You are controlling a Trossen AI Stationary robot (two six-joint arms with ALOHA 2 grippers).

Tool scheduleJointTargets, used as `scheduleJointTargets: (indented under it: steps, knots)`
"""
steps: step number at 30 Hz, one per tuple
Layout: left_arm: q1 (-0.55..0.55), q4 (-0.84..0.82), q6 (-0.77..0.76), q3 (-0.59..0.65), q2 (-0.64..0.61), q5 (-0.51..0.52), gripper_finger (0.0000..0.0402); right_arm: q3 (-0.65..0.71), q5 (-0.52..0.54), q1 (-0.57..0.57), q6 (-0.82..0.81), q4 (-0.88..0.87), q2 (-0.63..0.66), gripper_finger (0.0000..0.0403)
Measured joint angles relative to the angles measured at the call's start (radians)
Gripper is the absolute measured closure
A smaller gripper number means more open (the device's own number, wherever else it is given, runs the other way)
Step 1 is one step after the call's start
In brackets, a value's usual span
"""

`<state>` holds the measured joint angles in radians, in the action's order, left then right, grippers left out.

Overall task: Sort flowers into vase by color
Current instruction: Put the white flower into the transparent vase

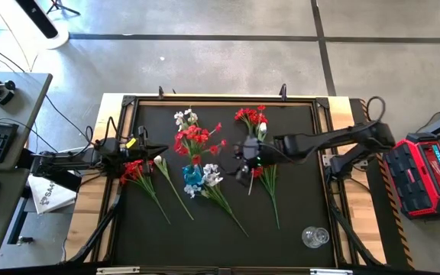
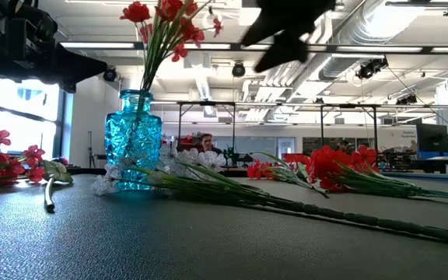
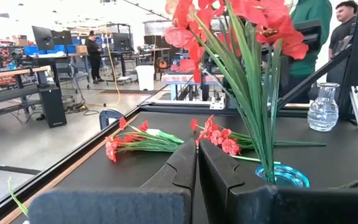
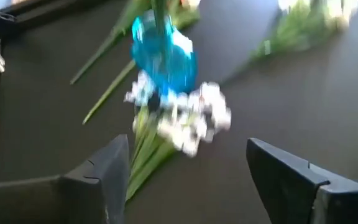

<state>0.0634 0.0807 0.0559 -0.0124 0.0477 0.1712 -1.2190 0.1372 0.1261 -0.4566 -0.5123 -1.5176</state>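
Observation:
A blue glass vase (image 1: 192,179) stands mid-table with red sprigs (image 1: 193,140) in it; the low view shows it upright (image 2: 133,138). A white sprig (image 2: 208,180) lies with its blossoms against the vase's foot, and another white sprig (image 1: 186,117) lies near the far edge. Loose red sprigs lie at the left (image 1: 136,171), far (image 1: 251,117) and right (image 1: 263,174). My right gripper (image 4: 188,180) hangs open in the air right of the vase and the white blossoms (image 4: 185,118). My left gripper (image 3: 197,165) is shut and holds nothing, above the left red sprig.
A clear glass vase (image 1: 315,237) stands near the table's near right corner. A raised black frame (image 1: 220,98) borders the dark mat. People stand beyond the table in the left wrist view (image 3: 347,25). Bare mat lies along the near edge (image 1: 205,244).

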Motion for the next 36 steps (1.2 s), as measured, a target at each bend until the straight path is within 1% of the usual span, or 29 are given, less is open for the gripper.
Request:
scheduleJointTargets:
  steps: [3, 7, 10, 13, 18, 21, 23, 25, 28, 33, 36]
  knots:
    - [0.000, 0.000, -0.015, 0.000, 0.000, 0.016, 0.0394, 0.000, 0.098, 0.051, -0.165, -0.122, 0.016, 0.0151]
    - [0.000, 0.000, -0.109, 0.000, 0.000, 0.015, 0.0394, 0.006, 0.233, 0.078, -0.386, -0.282, -0.003, 0.0162]
    - [0.000, -0.001, -0.155, 0.000, 0.000, 0.015, 0.0394, 0.030, 0.253, 0.031, -0.481, -0.384, -0.023, 0.0173]
    - [0.000, -0.001, -0.196, 0.000, 0.000, 0.015, 0.0394, 0.067, 0.237, -0.064, -0.511, -0.412, -0.029, 0.0188]
    - [0.000, -0.006, -0.253, 0.000, 0.000, 0.011, 0.0394, 0.130, 0.204, -0.245, -0.505, -0.355, -0.028, 0.0215]
    - [0.000, -0.008, -0.276, 0.000, 0.000, 0.006, 0.0394, 0.193, 0.161, -0.335, -0.472, -0.252, -0.028, 0.0228]
    - [-0.001, -0.019, -0.294, 0.000, 0.000, -0.009, 0.0394, 0.243, 0.126, -0.374, -0.451, -0.154, -0.029, 0.0236]
    - [-0.001, -0.030, -0.318, 0.000, 0.000, -0.017, 0.0394, 0.293, 0.106, -0.401, -0.419, -0.057, -0.035, 0.0246]
    - [-0.001, -0.041, -0.333, 0.000, 0.000, -0.031, 0.0394, 0.353, 0.102, -0.423, -0.406, 0.030, -0.034, 0.0268]
    - [-0.001, -0.053, -0.334, 0.000, 0.001, -0.042, 0.0394, 0.434, 0.098, -0.429, -0.397, 0.116, -0.034, 0.0312]
    - [-0.001, -0.053, -0.334, 0.000, 0.001, -0.046, 0.0394, 0.480, 0.070, -0.429, -0.380, 0.191, -0.035, 0.0328]
